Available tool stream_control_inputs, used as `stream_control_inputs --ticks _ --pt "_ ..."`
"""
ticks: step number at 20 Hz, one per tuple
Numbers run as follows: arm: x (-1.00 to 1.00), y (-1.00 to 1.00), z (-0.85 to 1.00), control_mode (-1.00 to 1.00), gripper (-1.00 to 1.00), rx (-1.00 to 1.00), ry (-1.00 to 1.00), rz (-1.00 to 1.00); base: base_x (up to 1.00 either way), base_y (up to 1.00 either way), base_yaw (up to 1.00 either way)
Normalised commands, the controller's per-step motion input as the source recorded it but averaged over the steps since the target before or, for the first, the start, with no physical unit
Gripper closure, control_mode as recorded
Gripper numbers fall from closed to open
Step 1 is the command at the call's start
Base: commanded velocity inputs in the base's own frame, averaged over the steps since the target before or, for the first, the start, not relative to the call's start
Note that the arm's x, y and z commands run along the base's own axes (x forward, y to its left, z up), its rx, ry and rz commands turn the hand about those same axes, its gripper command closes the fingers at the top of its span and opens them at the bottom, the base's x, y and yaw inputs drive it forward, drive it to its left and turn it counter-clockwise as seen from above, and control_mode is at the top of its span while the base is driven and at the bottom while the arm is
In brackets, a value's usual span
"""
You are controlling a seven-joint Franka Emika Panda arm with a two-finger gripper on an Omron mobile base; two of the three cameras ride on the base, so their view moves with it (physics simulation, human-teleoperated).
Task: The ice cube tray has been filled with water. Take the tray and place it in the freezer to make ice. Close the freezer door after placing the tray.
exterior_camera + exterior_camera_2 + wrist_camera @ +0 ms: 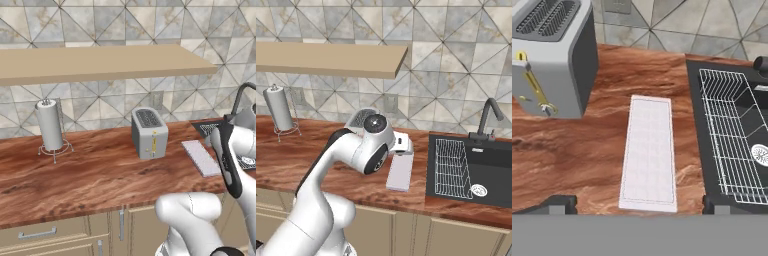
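The ice cube tray (648,152) lay flat on the wooden counter (577,160), low in the middle of the hand view, between the toaster (552,55) at upper left and the wire rack (734,142) in the sink (694,125) at right. The gripper (640,206) hovered over its near end, jaws spread wide and empty. Descending straight and pinching across the narrow width would probably keep the water level. The arm (363,150) reached forward, elbow bent, wrist tipped down.
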Motion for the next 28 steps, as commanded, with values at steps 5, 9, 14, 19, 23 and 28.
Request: stream_control_inputs --ticks 5,9,14,19,23,28 --pt "0.45 -0.16 -0.05 -1.00 -1.00 0.00 0.00 0.00 0.00 0.00 0.00" --pt "0.59 -0.09 -0.08 -1.00 -1.00 0.00 0.00 0.00 0.00 0.00 0.00" --pt "0.62 -0.06 -0.16 -1.00 -1.00 0.00 0.00 0.00 0.00 0.00 0.00" --pt "0.48 -0.06 -0.21 -1.00 -1.00 0.00 0.00 0.00 0.00 0.00 0.00" --pt "0.42 -0.10 -0.21 -1.00 -1.00 0.00 0.00 0.00 0.00 0.00 0.00" --pt "0.35 -0.12 -0.09 -1.00 -1.00 0.01 0.00 0.00 0.00 0.00 0.00"
